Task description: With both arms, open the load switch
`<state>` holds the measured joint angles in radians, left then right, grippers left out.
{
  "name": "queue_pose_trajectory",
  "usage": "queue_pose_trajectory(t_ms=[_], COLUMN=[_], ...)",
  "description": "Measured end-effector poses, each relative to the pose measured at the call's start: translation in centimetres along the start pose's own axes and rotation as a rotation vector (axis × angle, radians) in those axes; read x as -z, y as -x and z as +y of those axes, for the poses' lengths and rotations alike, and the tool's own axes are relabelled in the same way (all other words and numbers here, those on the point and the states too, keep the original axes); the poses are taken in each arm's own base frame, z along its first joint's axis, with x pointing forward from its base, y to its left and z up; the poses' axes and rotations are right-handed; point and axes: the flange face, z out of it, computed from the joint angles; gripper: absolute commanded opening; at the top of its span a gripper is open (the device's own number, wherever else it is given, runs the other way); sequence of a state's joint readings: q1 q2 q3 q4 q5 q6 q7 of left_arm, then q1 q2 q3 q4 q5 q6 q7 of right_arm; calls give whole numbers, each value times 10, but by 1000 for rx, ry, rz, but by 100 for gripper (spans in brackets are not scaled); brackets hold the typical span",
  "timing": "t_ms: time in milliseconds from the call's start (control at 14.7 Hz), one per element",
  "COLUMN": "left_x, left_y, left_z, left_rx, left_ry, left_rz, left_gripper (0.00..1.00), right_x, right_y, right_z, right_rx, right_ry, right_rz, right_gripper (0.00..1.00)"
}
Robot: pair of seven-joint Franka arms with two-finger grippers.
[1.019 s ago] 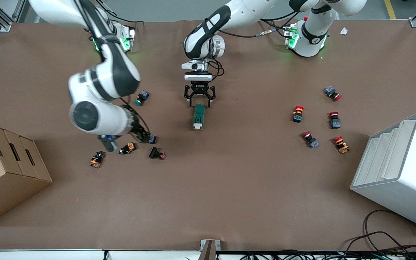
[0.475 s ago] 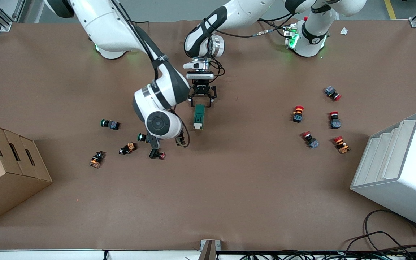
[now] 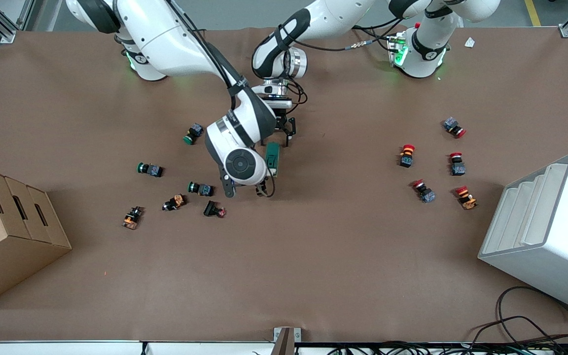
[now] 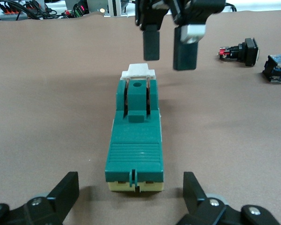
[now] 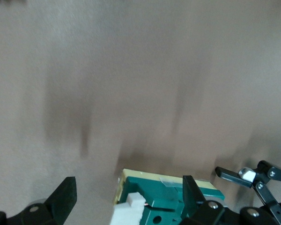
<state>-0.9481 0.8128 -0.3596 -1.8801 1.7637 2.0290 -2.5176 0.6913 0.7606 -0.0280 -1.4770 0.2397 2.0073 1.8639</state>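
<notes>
While dark green oblong load switch (image 4: 136, 140) lies ungripped, left gripper (image 4: 131, 199) and right gripper (image 4: 170, 47) straddle its ends, spread, empty; next: clamp body, lift white lever (image 4: 138, 71).

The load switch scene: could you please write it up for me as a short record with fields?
load switch: green block lying flat mid-table, white lever piece at its end nearer the front camera
left tool: open, fingers wide apart, at the switch's end toward the robot bases
right tool: open, over the white lever end
contact: no finger touching the switch
green push buttons: toward the right arm's end
red push buttons: toward the left arm's end
</notes>
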Motion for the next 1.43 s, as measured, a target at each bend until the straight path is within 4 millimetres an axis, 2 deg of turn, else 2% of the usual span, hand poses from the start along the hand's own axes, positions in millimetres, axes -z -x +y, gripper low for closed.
queue_pose_trajectory(t_ms=[340, 611, 815, 1019, 1426], left_x=[0, 0, 0, 0, 0], left_y=[0, 0, 0, 0, 0], left_z=[0, 0, 0, 0, 0], left_rx=[0, 0, 0, 0, 0], left_ry=[0, 0, 0, 0, 0], left_rz=[0, 0, 0, 0, 0], left_gripper=[98, 98, 98, 98, 98], right_x=[-4, 13, 19, 15, 2], right_y=[17, 24, 34, 45, 52], right_z=[15, 24, 34, 47, 57], right_rx=[28, 44, 64, 88, 102], right_ry=[79, 162, 220, 283, 320], right_rz=[25, 45, 46, 57, 72], right_gripper=[100, 100, 100, 100, 100])
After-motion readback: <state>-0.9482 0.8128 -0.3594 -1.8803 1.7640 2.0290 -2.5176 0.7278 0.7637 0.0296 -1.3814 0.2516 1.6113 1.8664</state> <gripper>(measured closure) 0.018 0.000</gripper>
